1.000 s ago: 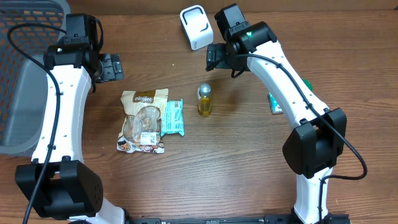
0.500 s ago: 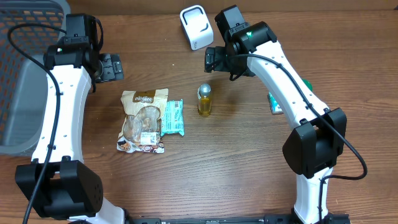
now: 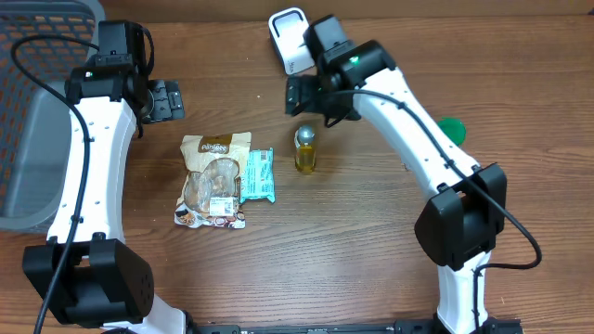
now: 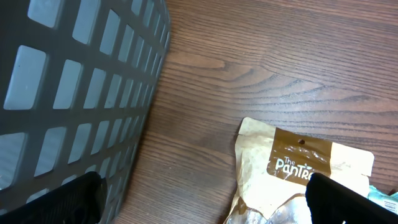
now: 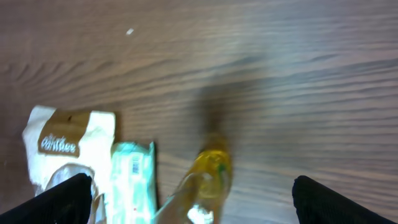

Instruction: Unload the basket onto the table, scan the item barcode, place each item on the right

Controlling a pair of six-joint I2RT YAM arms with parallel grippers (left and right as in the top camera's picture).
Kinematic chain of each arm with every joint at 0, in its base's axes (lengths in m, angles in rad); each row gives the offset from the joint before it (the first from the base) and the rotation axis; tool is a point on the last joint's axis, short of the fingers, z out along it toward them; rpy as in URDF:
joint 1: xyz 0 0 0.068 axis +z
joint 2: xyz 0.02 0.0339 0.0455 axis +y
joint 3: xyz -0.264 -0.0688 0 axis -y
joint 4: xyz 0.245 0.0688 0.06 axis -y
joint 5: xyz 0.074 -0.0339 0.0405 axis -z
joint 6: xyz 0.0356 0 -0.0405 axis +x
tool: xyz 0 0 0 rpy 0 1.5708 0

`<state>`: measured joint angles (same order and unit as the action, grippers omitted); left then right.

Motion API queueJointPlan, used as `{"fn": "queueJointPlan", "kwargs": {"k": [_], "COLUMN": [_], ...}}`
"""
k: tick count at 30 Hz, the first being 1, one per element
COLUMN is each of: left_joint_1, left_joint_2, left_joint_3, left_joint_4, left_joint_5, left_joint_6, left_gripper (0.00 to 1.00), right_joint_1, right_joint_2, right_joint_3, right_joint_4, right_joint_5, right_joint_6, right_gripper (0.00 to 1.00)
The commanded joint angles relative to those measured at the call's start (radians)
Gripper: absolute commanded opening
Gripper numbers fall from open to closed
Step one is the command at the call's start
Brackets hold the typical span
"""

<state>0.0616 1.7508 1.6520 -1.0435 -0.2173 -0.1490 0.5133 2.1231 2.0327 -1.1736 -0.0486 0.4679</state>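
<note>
Left tool (image 3: 174,99): jaws spread to their widest, with nothing between them. It hangs over bare worktop (image 3: 371,241) at the far left, between the basket and the far edge of the snack bag, and touches neither.
Left tool fingers (image 4: 81,198): only the dark tips show in the wrist view, at its two lower corners, well apart.
Right tool (image 3: 293,94): jaws wide apart and empty. It hangs above the worktop just on the near side of the scanner and just beyond the bottle, with no contact visible.
Bottle (image 3: 305,150): yellow with a silver cap, in the middle of the worktop. It shows blurred in the right wrist view, low between the fingers. It stands upright.
Scanner (image 3: 289,38): white, at the far edge, partly covered by the right arm.
Snack bag (image 3: 213,179): brown and white, lying flat left of centre.
Packet (image 3: 258,175): teal, flat, touching the snack bag's right side, left of the bottle.
Basket (image 3: 32,121): grey grid, at the far left edge.
Green object (image 3: 452,130): on the right, partly hidden behind the right arm.
</note>
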Motion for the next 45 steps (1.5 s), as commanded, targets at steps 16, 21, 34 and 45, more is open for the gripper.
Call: {"fn": "queueJointPlan", "kwargs": {"k": [16,21,34,45], "left_joint_1": [0.009,0.009,0.009,0.009], "left_joint_2": [-0.012,-0.012,-0.012,-0.012], "left_joint_3": [0.021,0.021,0.021,0.021], "left_joint_4": [0.002,0.002,0.002,0.002], "left_joint_5": [0.001,0.001,0.001,0.001], "left_joint_6": [0.014,0.014,0.014,0.014], "left_gripper": [1.0,0.99,1.0,1.0], "right_joint_1": [0.061,0.062,0.117,0.126], "right_joint_2": [-0.024,-0.019,0.039,0.048], "right_joint_3": [-0.018,-0.018,-0.018,-0.018], "right_joint_4": [-0.098,-0.111,-0.121,-0.145], "right_joint_5": [0.047,0.047,0.143,0.145], "right_joint_6": [0.108,0.108,0.107,0.108], "right_gripper": [0.93,0.84,0.74,0.69]}}
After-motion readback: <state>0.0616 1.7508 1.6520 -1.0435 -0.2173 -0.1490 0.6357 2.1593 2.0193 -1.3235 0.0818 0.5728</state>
